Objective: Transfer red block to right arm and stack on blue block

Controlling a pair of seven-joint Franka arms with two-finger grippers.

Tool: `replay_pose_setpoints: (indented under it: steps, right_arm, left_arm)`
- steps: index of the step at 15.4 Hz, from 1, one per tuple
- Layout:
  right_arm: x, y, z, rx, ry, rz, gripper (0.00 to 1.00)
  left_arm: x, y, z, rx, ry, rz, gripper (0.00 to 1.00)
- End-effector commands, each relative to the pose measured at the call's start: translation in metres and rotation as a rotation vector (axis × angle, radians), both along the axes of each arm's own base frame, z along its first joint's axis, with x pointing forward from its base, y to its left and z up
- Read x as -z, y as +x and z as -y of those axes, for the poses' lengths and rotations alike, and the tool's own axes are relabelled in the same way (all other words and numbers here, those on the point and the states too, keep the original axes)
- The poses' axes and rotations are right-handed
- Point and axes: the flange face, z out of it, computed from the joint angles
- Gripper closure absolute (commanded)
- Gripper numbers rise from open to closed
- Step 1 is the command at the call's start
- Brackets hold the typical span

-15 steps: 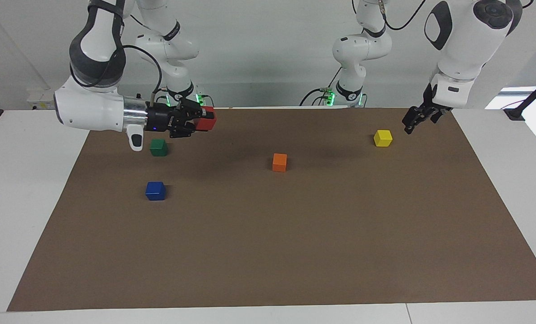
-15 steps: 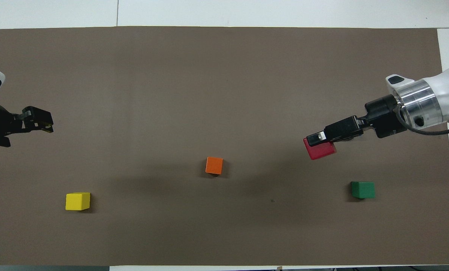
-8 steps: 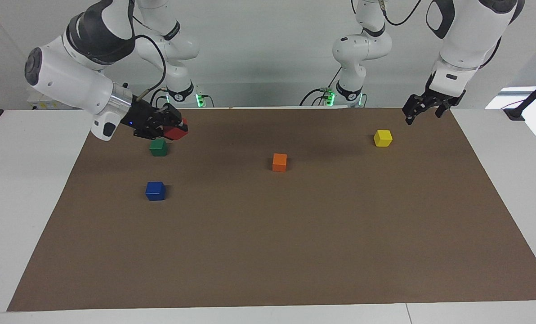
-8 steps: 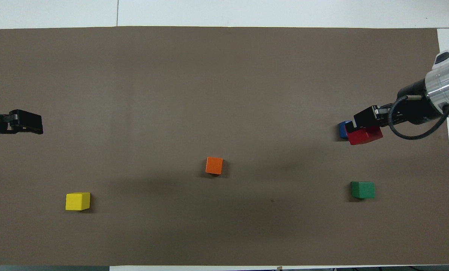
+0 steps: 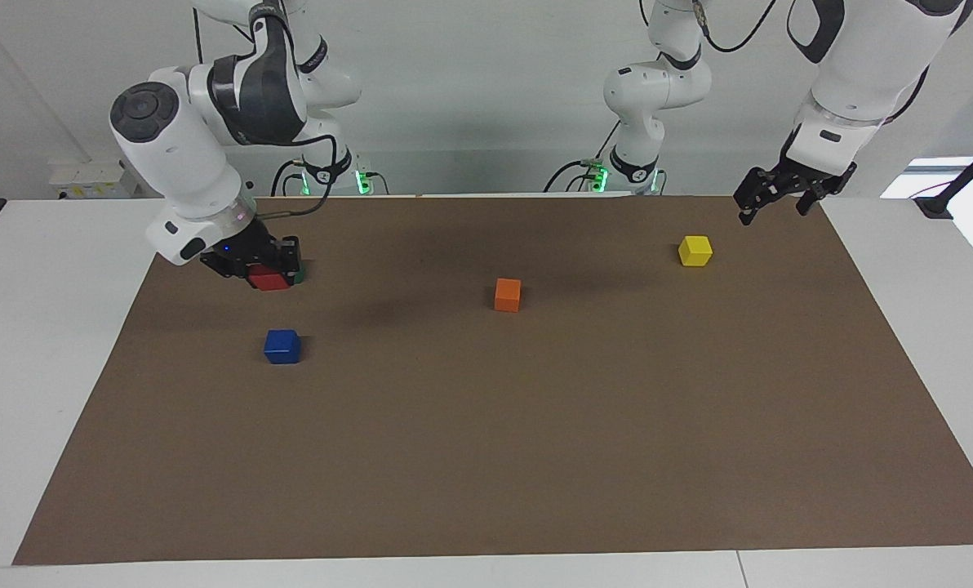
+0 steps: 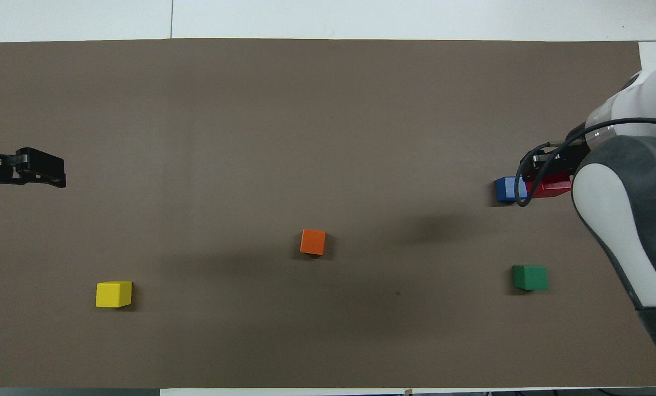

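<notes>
A: Step in hand?
B: Red block (image 5: 268, 281) is pinched by the right gripper (image 5: 268, 276), held up in the air. Blue block (image 5: 282, 346) sits below it, not yet under it.
A: Next?
B: Centring over blue, then lowering, is judged needed.
A: Left gripper (image 5: 772, 200)?
B: Parked away from yellow block (image 5: 695, 250); spread can't be told.
A: Count?
B: 5 blocks are counted, 1 per colour, incl. orange block (image 5: 508, 294), green block (image 6: 530, 277); 2 arms.

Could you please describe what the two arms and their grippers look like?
Both are white jointed arms with dark grey joint sections and black cables along them. The right arm has a round grey cap and a silver wrist ring above its black right gripper. The left arm ends in the black left gripper.
</notes>
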Motion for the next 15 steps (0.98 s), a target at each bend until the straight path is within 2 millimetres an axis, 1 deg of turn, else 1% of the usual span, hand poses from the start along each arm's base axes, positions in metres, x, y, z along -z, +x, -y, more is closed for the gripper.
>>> replay_pose_setpoints:
  steps: [1, 2, 4, 7, 8, 9, 11, 13, 14, 15]
  right_arm:
    - [0.031, -0.004, 0.008, 0.035, -0.046, 0.046, 1.0]
    - [0.044, -0.003, 0.009, 0.048, -0.046, 0.077, 1.0]
    - [0.065, -0.005, 0.007, 0.063, -0.059, 0.112, 1.0]
    - [0.084, -0.005, 0.009, 0.071, -0.054, 0.142, 1.0]
    - [0.093, -0.007, 0.009, 0.072, -0.052, 0.151, 1.0]
    - [0.105, -0.011, 0.009, 0.069, -0.049, 0.166, 1.0]
    - [0.123, -0.017, 0.01, 0.061, -0.04, 0.216, 1.0]
    - [0.128, -0.017, 0.01, 0.057, -0.035, 0.245, 1.0]
    - [0.129, -0.016, 0.011, 0.052, -0.035, 0.247, 1.0]
    - [0.129, -0.016, 0.011, 0.045, -0.037, 0.247, 1.0]
  left_arm:
    - [-0.001, 0.003, 0.003, 0.023, -0.013, 0.05, 0.0]
    - [-0.001, 0.006, 0.003, 0.023, -0.016, 0.065, 0.0]
    - [-0.004, 0.011, 0.004, 0.033, -0.024, 0.087, 0.0]
    - [-0.004, 0.018, 0.006, 0.059, -0.046, 0.11, 0.0]
    - [-0.004, 0.018, 0.009, 0.064, -0.046, 0.099, 0.0]
    - [-0.009, 0.017, 0.02, 0.085, -0.048, 0.095, 0.0]
    - [-0.01, 0.014, 0.026, 0.108, -0.037, 0.077, 0.0]
    - [-0.01, 0.015, 0.029, 0.178, -0.04, 0.083, 0.0]
    - [-0.008, 0.015, 0.023, 0.204, -0.037, 0.071, 0.0]
    - [-0.007, 0.016, 0.022, 0.21, -0.037, 0.066, 0.0]
